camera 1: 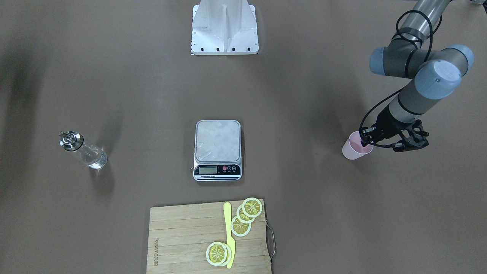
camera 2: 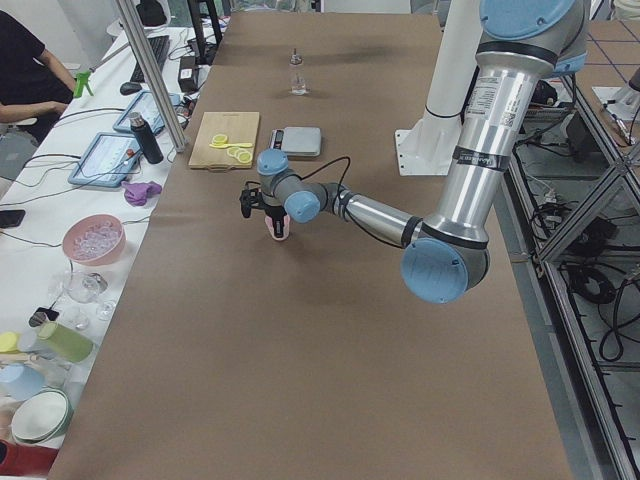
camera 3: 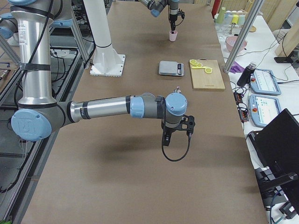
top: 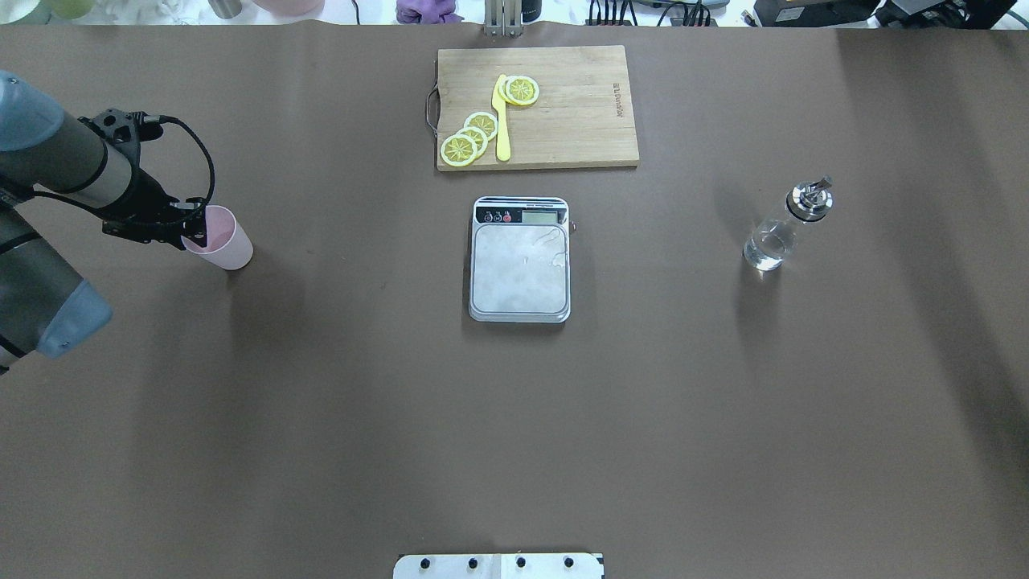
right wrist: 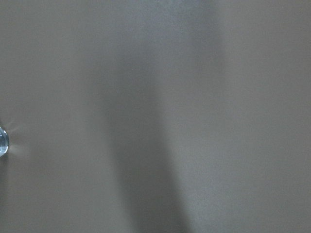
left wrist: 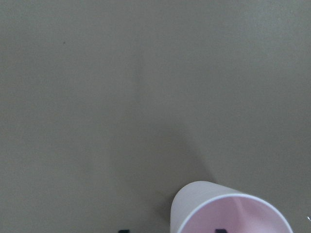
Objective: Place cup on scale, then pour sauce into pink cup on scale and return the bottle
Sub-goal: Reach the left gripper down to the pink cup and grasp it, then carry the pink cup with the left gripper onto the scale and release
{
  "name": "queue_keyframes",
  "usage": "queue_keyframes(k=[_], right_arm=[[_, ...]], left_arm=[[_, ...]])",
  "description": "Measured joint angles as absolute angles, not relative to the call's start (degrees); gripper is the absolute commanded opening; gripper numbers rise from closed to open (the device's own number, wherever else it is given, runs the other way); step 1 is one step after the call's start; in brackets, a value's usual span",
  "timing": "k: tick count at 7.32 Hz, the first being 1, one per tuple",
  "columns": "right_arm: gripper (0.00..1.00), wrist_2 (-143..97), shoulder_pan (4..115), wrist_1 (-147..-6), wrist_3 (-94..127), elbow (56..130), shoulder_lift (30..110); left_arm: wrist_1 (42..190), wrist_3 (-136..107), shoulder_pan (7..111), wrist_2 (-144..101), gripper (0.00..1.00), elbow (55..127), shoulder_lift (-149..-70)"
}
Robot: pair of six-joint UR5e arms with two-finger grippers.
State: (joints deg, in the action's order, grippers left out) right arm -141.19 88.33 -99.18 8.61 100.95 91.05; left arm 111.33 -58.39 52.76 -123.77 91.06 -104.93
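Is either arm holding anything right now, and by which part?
Nothing is gripped yet. The left gripper is open astride the cup at its rim, one finger inside, one outside. The bottle stands alone.

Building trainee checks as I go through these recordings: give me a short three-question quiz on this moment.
1. Which claw is at the rim of the pink cup? A left, B right, C neither.
2. True or false: nothing stands on the kitchen scale.
3. What lies beside the lemon slices on the cutting board?
Key: 1 A, the left claw. 2 true. 3 a yellow knife.
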Motion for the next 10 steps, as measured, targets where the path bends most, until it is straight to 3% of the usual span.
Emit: queue_keyframes(k=[4, 7, 10], right_arm=[[1.00, -141.2, 88.3, -99.2, 8.6, 101.0, 91.2], [1.00, -141.2, 88.3, -99.1, 8.5, 101.1, 91.4], [1.00, -141.2, 88.3, -98.9, 8.1, 101.1, 91.4]], left_arm=[[102.1, -58.8, 56.4, -129.2, 0.00, 97.0, -107.2], [85.1, -66.6, 55.4, -130.1, 0.00, 100.8, -120.0], [83.2, -83.9, 45.3, -125.8, 0.00, 96.4, -132.6]])
